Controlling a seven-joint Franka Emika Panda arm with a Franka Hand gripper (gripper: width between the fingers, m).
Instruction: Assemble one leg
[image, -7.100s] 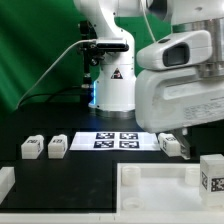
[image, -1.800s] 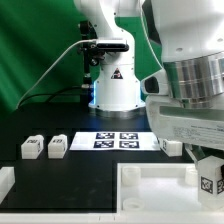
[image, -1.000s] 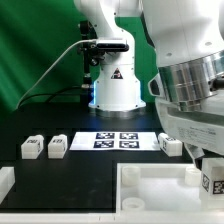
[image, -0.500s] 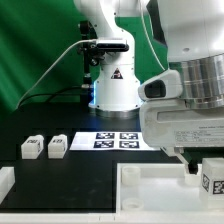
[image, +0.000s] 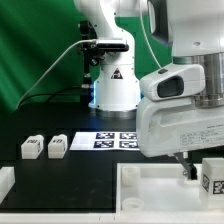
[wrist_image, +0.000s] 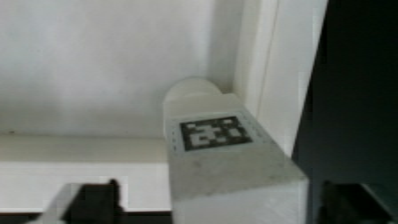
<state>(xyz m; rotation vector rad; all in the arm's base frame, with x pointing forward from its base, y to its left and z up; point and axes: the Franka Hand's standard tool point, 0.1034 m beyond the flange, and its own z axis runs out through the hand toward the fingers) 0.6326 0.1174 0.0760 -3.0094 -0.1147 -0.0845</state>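
Observation:
A leg (wrist_image: 217, 135), a small white block with a square tag, stands upright against the raised wall at a corner of the large white tray-like part (wrist_image: 107, 70). My gripper (wrist_image: 214, 205) is open and straddles the leg. One dark finger (wrist_image: 93, 200) stands apart from the leg's side; the other finger is lost against the dark edge. In the exterior view the leg (image: 213, 178) stands at the right edge, with the gripper (image: 193, 170) beside it. Two more legs (image: 31, 148) (image: 57, 146) lie at the exterior view's left.
The marker board (image: 108, 140) lies mid-table in front of the arm's base. The tray-like part (image: 150, 186) fills the front. A white piece (image: 5, 182) sits at the front left corner. My arm's bulk hides the table behind the right-hand leg.
The arm's wrist housing has moved down over the right side, now hiding the leg that lay beside the marker board. The right-hand leg has stayed in place.

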